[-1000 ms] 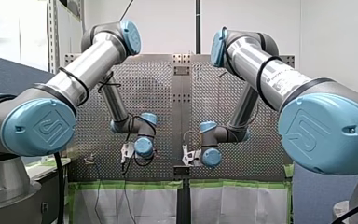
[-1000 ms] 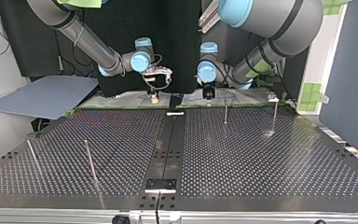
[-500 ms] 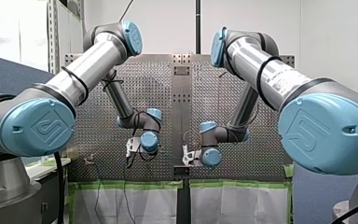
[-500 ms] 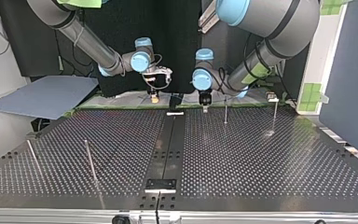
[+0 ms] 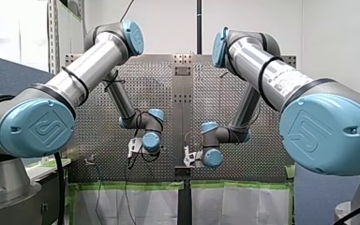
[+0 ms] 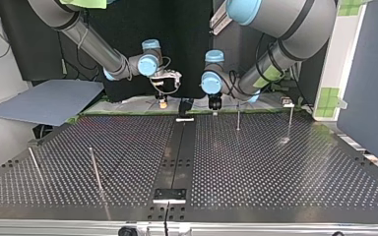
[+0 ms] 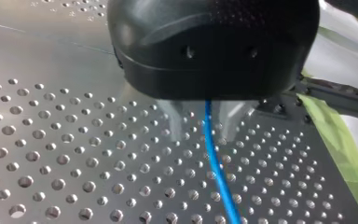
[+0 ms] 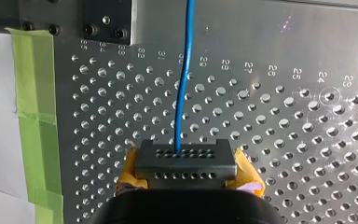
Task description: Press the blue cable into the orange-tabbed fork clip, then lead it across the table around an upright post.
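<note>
My right gripper [image 8: 184, 158] is closed. Its dark, perforated fingertips sit together between the yellow pads [image 8: 244, 170], clamped on the blue cable [image 8: 182, 102]. The cable leaves the fingertips and runs straight ahead with one slight bend, low over the perforated table [image 8: 284, 140]. To one side of this gripper a strip of green tape [image 8: 32, 93] lines the table's edge. Far ahead on that same side is a dark bolted plate [image 8: 105, 18], and the cable passes just beside it.

My left gripper [image 7: 204, 135] has a black body and two pale, blurred fingers [image 7: 175, 122]. The fingers stand apart. The blue cable comes from under the body and passes between them, with a gap on either side. It then runs on past the fingertips over the table's holes.

From across the table, both grippers hang low and side by side at the table's edge. The dark centre strip [image 6: 177, 147] runs between them. An upright post [image 6: 238, 117] stands just beside my left gripper, on the side away from my right gripper. A second post [image 6: 290, 122] stands further out the same way. Well ahead of my right gripper, across the table, are two more posts [image 6: 95, 168].
</note>
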